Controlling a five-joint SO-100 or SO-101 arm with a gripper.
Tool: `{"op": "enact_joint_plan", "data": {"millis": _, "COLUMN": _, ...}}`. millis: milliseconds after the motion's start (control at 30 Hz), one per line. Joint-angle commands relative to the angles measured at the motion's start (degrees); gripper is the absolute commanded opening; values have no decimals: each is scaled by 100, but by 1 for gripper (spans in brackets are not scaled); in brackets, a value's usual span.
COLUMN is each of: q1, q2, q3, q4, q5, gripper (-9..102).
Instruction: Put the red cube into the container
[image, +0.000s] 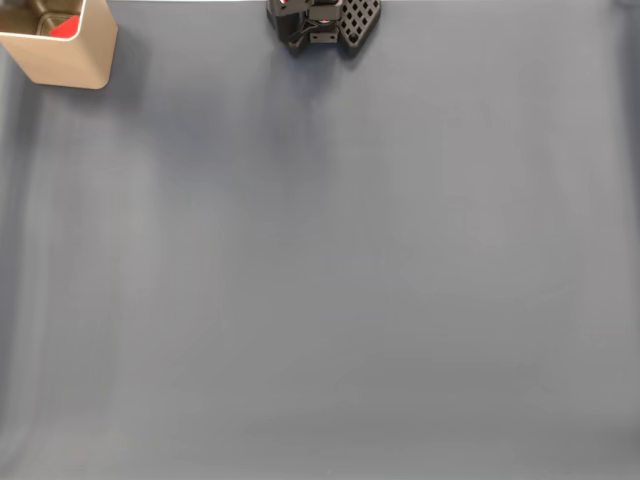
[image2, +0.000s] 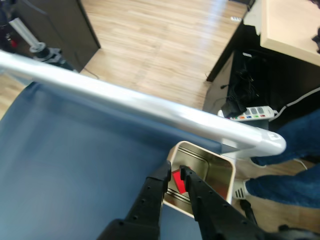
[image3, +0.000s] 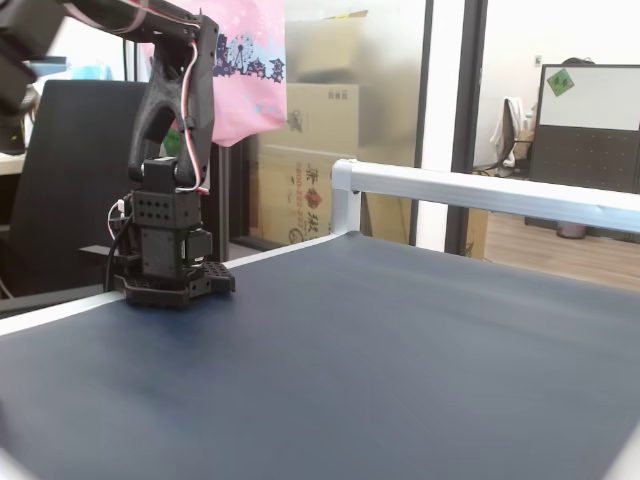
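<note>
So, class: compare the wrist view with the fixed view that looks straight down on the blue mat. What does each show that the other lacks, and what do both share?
Wrist view alone: the gripper with its two black fingers nearly together above the container, the silver frame rail, a wooden floor, a power strip and a person's jeans-clad leg.

Downward fixed view alone: the arm's black base at the top edge and the wide stretch of blue mat.

Both: the tan container with the red cube inside it.
</note>
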Motion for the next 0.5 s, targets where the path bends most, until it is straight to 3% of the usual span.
{"op": "enact_joint_plan", "data": {"millis": 0, "q1": -729, "q2": 633, "q3": 149, "q4": -70, "q5": -132, "gripper": 0}}
{"op": "enact_joint_plan", "data": {"millis": 467, "q1": -5221, "q2": 3981, "q3": 3981, "q4": -1090, "q5": -738, "gripper": 0}}
